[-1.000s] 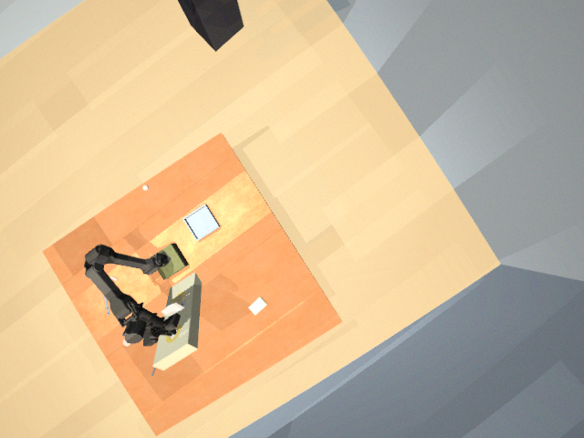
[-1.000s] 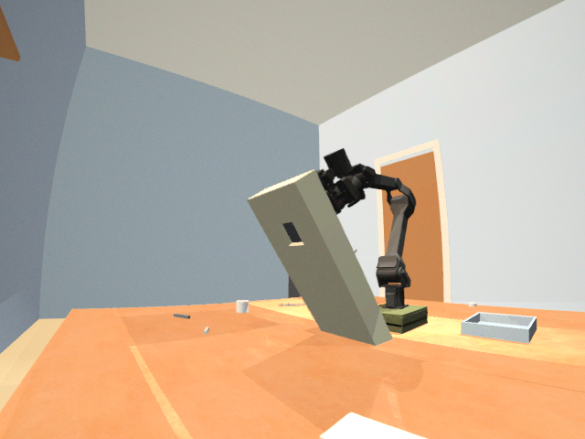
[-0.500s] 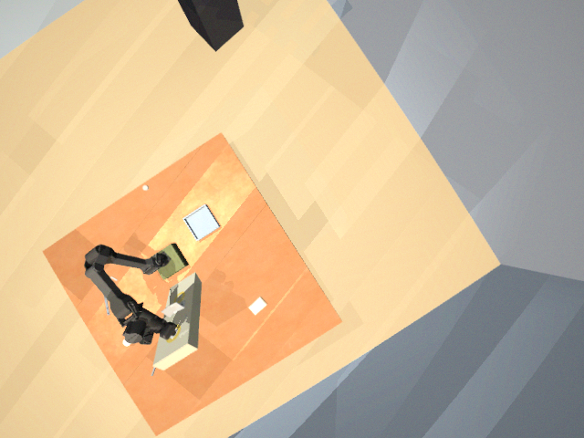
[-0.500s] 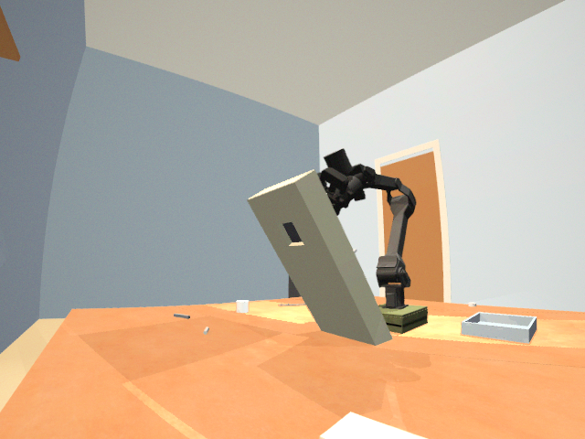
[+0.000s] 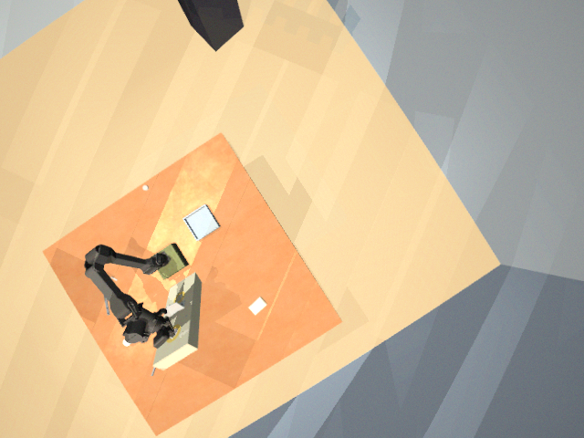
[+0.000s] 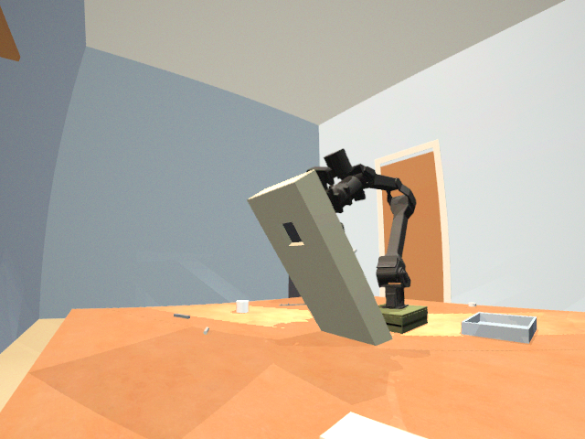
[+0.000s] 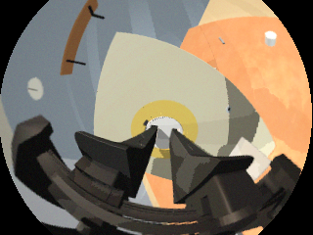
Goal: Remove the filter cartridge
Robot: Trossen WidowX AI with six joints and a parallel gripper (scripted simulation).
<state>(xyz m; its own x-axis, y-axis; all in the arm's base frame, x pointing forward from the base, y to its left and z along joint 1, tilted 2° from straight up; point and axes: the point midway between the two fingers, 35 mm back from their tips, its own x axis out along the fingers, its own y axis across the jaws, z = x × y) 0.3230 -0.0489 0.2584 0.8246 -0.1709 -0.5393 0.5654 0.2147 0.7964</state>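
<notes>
The grey-beige service panel [image 5: 189, 315] [image 6: 313, 269] [image 7: 147, 64] stands tilted on the orange table. The round pale filter cartridge [image 7: 163, 121] sits inside a yellow ring [image 7: 189, 112] on the panel's face. My gripper [image 7: 163, 129] [image 5: 174, 331] is shut on the cartridge, both fingertips at its face, and they hide part of it; the slots are hard to make out. The wrist view is rolled relative to the panel. Whether the cartridge stands out of the panel cannot be told. The light blue-grey tray [image 5: 202, 222] [image 6: 495, 332] lies apart, beyond the arm's base, with nothing visible in it.
A white plate-like piece [image 5: 175, 308] [image 7: 250, 156] stands out near the panel's face beside the gripper. The green base box [image 5: 173, 265] [image 6: 406, 317] is between panel and tray. A white cylinder [image 6: 241, 305] [image 7: 270, 38] and a white flat block [image 5: 257, 306] are on the table.
</notes>
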